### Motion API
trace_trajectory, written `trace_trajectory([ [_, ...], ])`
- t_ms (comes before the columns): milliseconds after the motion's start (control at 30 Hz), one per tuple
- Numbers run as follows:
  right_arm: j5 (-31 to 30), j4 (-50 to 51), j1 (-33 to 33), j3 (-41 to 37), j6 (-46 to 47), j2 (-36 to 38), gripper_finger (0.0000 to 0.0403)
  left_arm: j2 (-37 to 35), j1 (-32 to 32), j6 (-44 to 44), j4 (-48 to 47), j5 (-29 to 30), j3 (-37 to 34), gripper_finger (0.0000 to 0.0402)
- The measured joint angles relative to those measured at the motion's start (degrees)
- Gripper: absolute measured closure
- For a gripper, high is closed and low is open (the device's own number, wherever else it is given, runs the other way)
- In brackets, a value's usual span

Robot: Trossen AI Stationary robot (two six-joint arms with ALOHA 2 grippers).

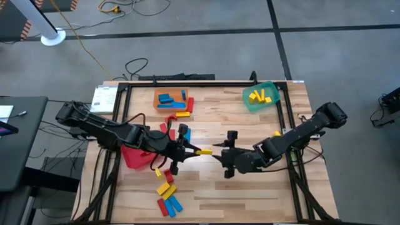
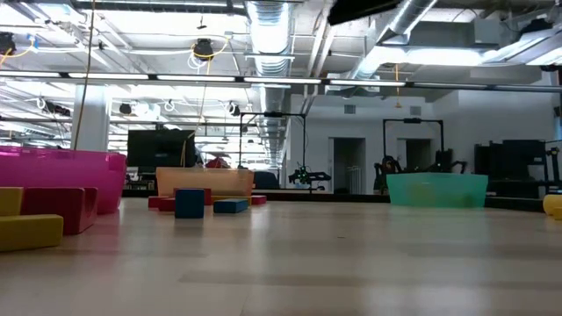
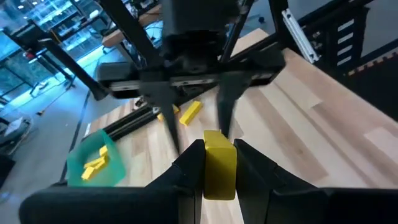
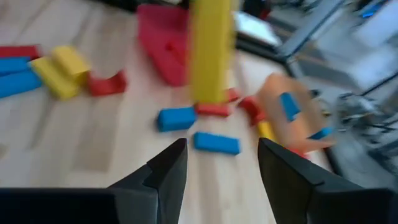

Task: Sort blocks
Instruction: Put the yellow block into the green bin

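Yellow block (image 3: 219, 165), a flat bar, sits clamped in left gripper (image 3: 219, 177).

held block: yellow bar (image 3: 219, 167), clamped end-on between dark jaws, mid-frame in the high view
blue blocks (image 1: 170, 99): several in the orange bin, upper centre
yellow blocks (image 1: 260, 97): a few in the green bin, upper right
loose cluster (image 1: 167, 197): yellow, red and blue bars lying flat, lower centre-left
scattered bars (image 1: 177, 115): red and yellow, just below the orange bin
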State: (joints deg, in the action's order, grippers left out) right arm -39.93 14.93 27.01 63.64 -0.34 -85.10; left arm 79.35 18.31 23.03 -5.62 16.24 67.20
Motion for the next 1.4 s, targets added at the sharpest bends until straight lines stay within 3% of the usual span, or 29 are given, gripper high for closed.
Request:
trace_trajectory([
  [100,-2.81,-2.84,-0.62,0.0,-2.3,0.08,0.0197,0.03,-0.02,-0.6,0.19,-0.97,0.0,0.0344],
  [333,-1.18,-7.92,-1.27,-0.02,-7.72,0.09,0.0198,-0.08,0.0,-1.25,0.66,-0.97,0.02,0.0344],
  [633,0.34,-8.98,-1.29,-0.02,-6.74,-0.33,0.0226,-0.02,0.04,-0.12,2.77,0.12,0.02,0.0344],
  [867,1.5,-3.33,-1.38,0.02,-1.16,-0.39,0.0235,0.07,0.02,-0.18,2.96,1.36,0.02,0.0344],
  [1400,2.0,-12.72,-1.54,0.02,-6.6,-0.4,0.0236,0.44,0.07,-1.1,2.41,0.73,0.02,0.0344],
])
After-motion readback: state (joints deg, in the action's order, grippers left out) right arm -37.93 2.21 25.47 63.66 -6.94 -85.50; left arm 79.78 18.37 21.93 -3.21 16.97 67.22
